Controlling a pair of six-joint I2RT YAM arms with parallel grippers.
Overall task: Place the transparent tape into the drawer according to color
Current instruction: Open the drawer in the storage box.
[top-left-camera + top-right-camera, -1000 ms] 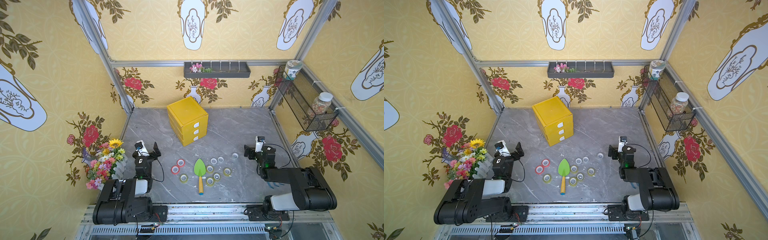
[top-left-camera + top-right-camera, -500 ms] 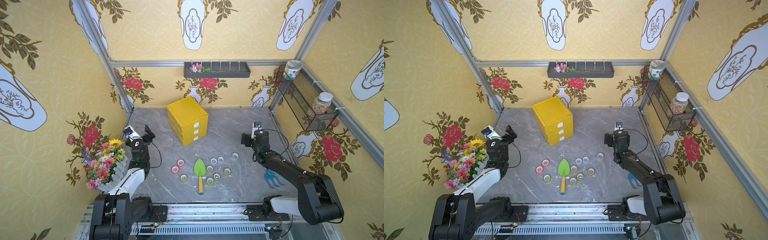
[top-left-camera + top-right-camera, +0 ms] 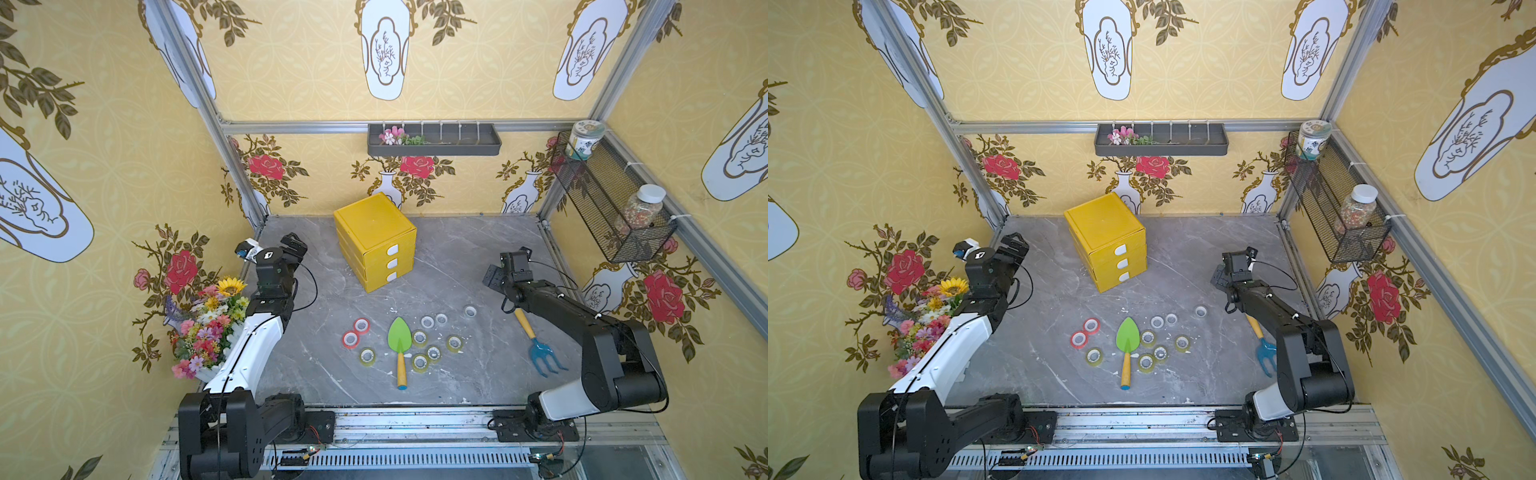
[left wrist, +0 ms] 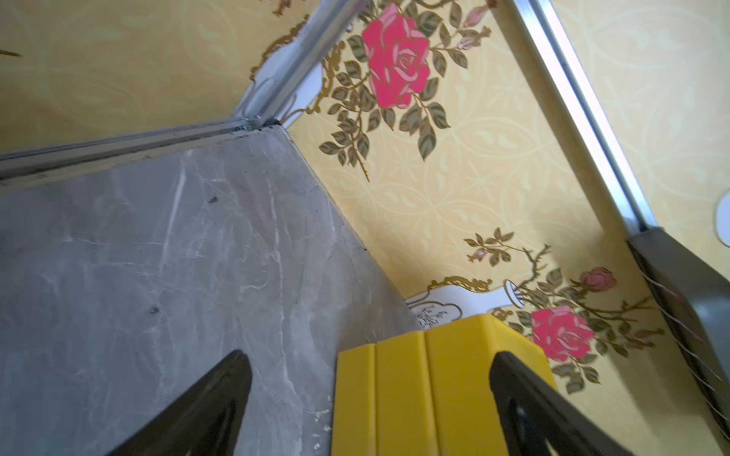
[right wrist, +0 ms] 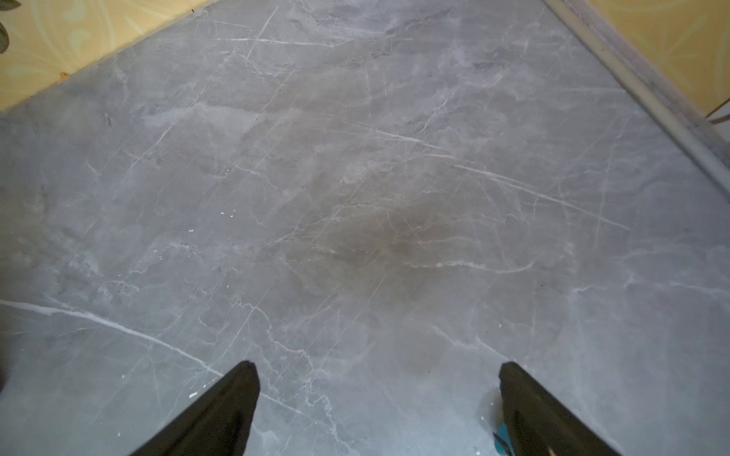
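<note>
Several transparent tape rolls lie flat on the grey marble table in both top views: two red ones (image 3: 361,325), yellowish ones (image 3: 419,338) and colourless ones (image 3: 427,321), spread on both sides of a green trowel. The yellow drawer cabinet (image 3: 376,241) stands behind them with its three drawers shut. My left gripper (image 3: 293,245) is open and empty, raised at the left, with the cabinet (image 4: 414,387) showing between its fingers (image 4: 233,379). At the right, my right gripper (image 3: 505,266) is open over bare table (image 5: 355,217), far from the rolls.
A green trowel (image 3: 400,340) lies among the rolls. A blue hand rake (image 3: 540,353) lies under my right arm. A flower bouquet (image 3: 208,324) stands beside my left arm. A wire basket (image 3: 615,216) with jars hangs on the right wall, and a grey tray (image 3: 434,143) on the back wall.
Both arms have unfolded from near their bases and reached toward the back. The left gripper rose and turned toward the cabinet. The rake now shows from under the right arm.
</note>
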